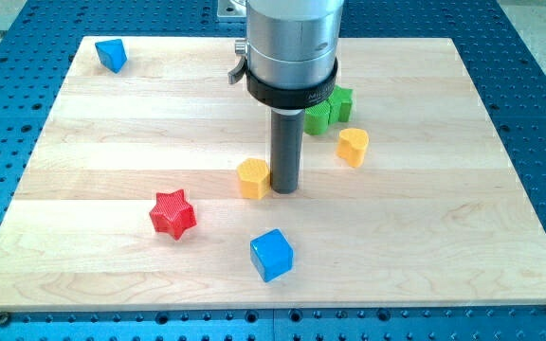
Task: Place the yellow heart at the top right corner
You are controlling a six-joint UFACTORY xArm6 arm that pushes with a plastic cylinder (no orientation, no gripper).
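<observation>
on the pale wooden board [112,170], my tip [284,190], a jawless dark rod, is resting left of the ridged yellow heart [353,146].

Pale wood board [112,142] — matt, brushed-metal arm [292,38]

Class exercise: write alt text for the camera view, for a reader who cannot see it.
A dark rod's tip rests on a wooden board, touching a yellow hexagonal block on its left; the yellow heart lies apart to its upper right. Also there: a green block, red star, blue cube, and another blue block top left.
</observation>
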